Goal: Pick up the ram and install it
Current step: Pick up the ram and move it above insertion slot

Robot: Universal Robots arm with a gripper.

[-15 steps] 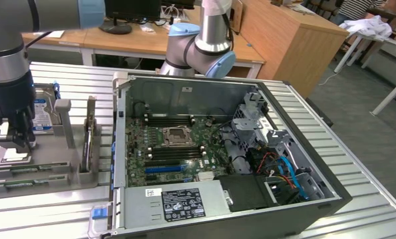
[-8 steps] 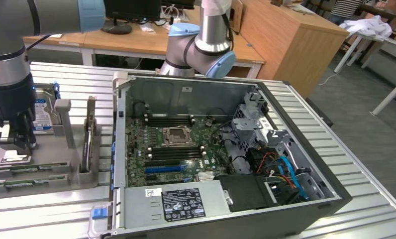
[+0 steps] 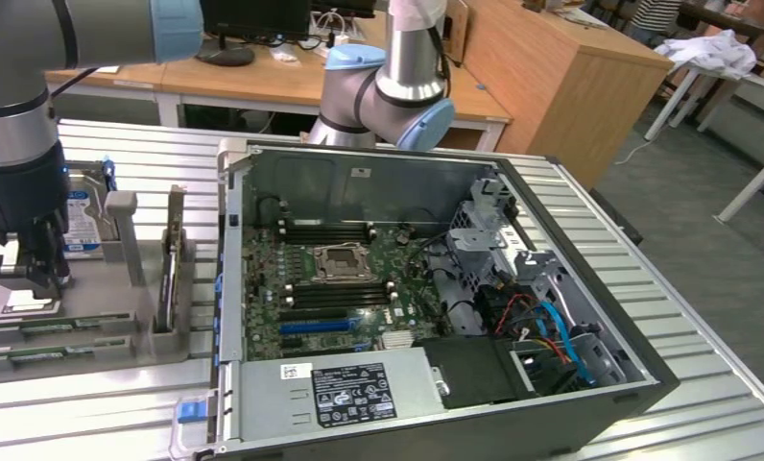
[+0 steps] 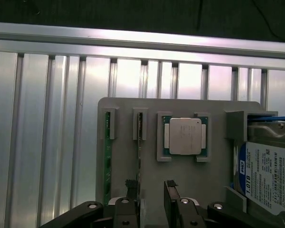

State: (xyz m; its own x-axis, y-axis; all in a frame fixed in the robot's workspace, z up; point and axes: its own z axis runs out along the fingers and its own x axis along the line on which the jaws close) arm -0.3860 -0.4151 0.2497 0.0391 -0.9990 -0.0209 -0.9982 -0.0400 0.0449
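Straddling the ram [image 4: 139,142], the gripper [image 4: 150,187] has its jaws spread, and the stick sits nearer one of the fingers [image 4: 170,194]. The ram stands on edge in the grey holder [image 4: 128,107], at nine o'clock from the computer case [image 3: 356,182] in the exterior view. Recommended: centre on this stick, square to its edge, clear of the second stick [image 4: 107,152]. The ram's near end is hidden under the fingers; contact cannot be determined.

A ribbed metal table top [image 3: 689,384] fills the foreground. Behind it stand a light wooden desk [image 3: 267,82], bearing a black monitor stand [image 3: 228,53], and a taller wooden cabinet [image 3: 549,77]. Grey floor [image 3: 689,221] shows at the exterior view's right, beside a white-legged table [image 3: 676,96] (white cloth [image 3: 712,50] heaped on top). The light is even.
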